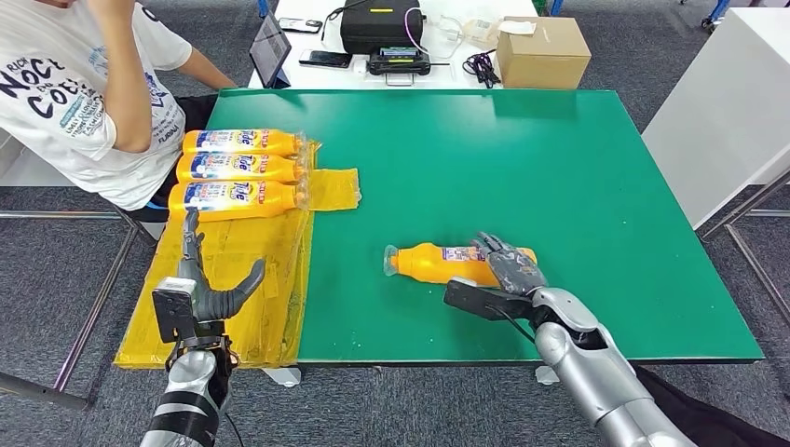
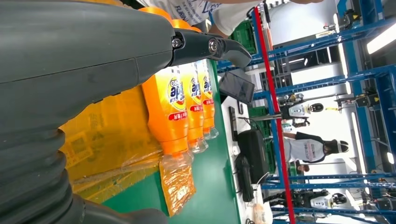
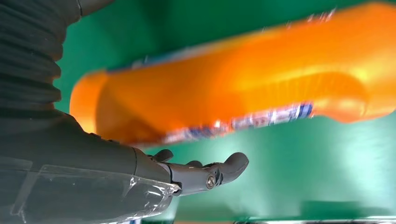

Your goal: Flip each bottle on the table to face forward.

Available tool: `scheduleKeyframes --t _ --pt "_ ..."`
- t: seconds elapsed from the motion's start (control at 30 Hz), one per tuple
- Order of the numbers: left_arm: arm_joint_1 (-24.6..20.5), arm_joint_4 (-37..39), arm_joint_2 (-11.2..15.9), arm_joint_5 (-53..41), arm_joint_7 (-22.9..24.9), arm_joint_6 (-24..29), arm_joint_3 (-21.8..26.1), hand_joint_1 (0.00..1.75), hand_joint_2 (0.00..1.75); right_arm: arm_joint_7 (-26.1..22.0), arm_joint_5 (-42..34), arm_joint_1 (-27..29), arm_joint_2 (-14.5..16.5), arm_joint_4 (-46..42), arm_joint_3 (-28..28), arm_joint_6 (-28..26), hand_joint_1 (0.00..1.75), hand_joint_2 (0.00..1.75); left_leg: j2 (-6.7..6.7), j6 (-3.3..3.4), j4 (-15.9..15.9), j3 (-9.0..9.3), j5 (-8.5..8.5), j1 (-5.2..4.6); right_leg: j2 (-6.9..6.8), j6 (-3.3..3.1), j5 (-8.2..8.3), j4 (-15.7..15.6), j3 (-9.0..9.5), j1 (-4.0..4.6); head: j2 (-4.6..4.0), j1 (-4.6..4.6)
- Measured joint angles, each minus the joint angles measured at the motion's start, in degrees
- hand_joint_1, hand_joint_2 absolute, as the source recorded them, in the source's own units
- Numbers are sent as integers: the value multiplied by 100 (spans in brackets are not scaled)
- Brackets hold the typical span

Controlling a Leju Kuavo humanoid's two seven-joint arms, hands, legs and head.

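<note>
One bottle (image 1: 438, 263) lies under right robot hand (image 1: 508, 264).

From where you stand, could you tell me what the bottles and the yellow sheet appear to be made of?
Bottles: probably glossy orange plastic, with printed labels and clear caps that show highlights. Yellow sheet: seemingly thin plastic film, since it wrinkles, shines and looks slightly translucent.
</note>
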Motion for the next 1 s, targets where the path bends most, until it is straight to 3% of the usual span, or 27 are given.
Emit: scheduleKeyframes --t 0.33,0.73,1.0 --pt "-38 136 0 -1 -10 -28 0 0 175 109 -18 -463 -158 134 165 34 0 175 1 0 -1 -2 0 1 0 0 0 0 -5 2 0 0" --pt "-71 215 0 -19 -10 -84 -2 0 175 115 -146 -503 -116 306 312 61 0 175 -1 0 0 -5 0 0 0 0 0 0 -5 1 0 -1" --pt "-189 347 -5 54 -93 -19 -6 0 175 -111 -934 -671 -123 807 370 585 0 175 0 0 0 -5 0 0 0 0 0 0 -6 1 0 -1"
